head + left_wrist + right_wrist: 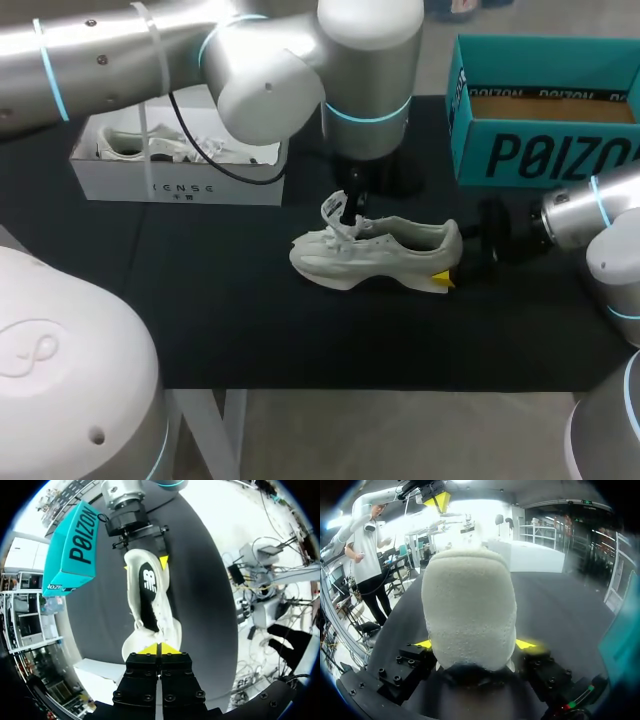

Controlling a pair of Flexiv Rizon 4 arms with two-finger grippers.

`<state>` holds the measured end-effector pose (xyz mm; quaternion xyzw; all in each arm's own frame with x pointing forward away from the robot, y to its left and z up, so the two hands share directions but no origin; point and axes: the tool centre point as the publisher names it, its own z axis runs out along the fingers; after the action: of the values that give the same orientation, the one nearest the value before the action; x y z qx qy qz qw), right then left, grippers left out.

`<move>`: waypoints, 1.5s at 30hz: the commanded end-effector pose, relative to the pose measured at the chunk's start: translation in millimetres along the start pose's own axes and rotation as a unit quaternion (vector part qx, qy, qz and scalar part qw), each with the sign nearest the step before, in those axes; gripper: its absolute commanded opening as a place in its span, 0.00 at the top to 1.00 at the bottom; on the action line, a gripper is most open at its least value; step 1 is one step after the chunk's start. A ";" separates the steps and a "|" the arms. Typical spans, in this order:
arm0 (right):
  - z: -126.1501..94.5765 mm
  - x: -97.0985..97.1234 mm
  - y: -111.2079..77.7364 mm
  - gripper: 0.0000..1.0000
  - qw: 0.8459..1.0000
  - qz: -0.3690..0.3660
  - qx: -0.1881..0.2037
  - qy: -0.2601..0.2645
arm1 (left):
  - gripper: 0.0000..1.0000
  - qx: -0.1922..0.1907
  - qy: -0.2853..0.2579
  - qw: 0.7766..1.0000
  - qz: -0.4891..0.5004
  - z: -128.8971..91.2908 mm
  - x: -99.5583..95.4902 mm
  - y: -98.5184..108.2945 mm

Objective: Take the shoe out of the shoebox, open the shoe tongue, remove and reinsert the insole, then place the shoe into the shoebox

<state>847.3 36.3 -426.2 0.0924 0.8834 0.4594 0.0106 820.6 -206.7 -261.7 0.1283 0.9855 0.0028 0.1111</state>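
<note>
White sneaker on black mat, right gripper clamped on its heel, left gripper pinched closed over its laces

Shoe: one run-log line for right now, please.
shoe: on table, out of teal shoebox | right gripper: shut on heel | left gripper: shut at laces | insole: in shoe

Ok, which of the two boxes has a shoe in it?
The white box at the back left: a pale shoe lies inside it. The teal box at the back right shows only bare brown floor.
</note>
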 end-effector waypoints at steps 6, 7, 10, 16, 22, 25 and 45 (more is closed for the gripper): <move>0.8 -1.0 0.2 1.00 1.000 0.000 0.001 0.000 | 1.00 0.074 -0.019 0.994 -0.082 9.2 -18.7 -16.8; 0.8 -1.0 0.2 1.00 1.000 0.000 0.001 0.000 | 1.00 0.073 -0.014 0.994 -0.077 11.8 -20.5 -20.2; 0.8 -1.0 0.2 1.00 1.000 0.000 0.001 0.000 | 1.00 0.083 -0.005 0.993 -0.082 21.4 -27.3 -28.5; 0.8 -1.0 0.2 1.00 1.000 0.000 0.001 0.000 | 1.00 0.074 0.002 0.994 -0.086 39.8 -32.3 -45.3; 0.8 -1.0 0.2 1.00 1.000 0.000 0.001 0.000 | 1.00 0.070 0.001 0.996 -0.063 56.0 -31.8 -67.2; 0.8 -1.0 0.2 1.00 1.000 0.000 0.001 0.000 | 1.00 0.067 0.003 0.996 -0.054 65.9 -29.7 -77.6; 0.8 -1.0 0.2 1.00 1.000 0.000 0.001 0.000 | 1.00 0.064 0.058 0.996 -0.027 116.2 -24.1 -78.2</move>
<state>847.4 36.3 -426.2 0.0923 0.8833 0.4595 0.0105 850.8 -294.3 -369.7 0.1036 0.9920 -0.0543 0.0482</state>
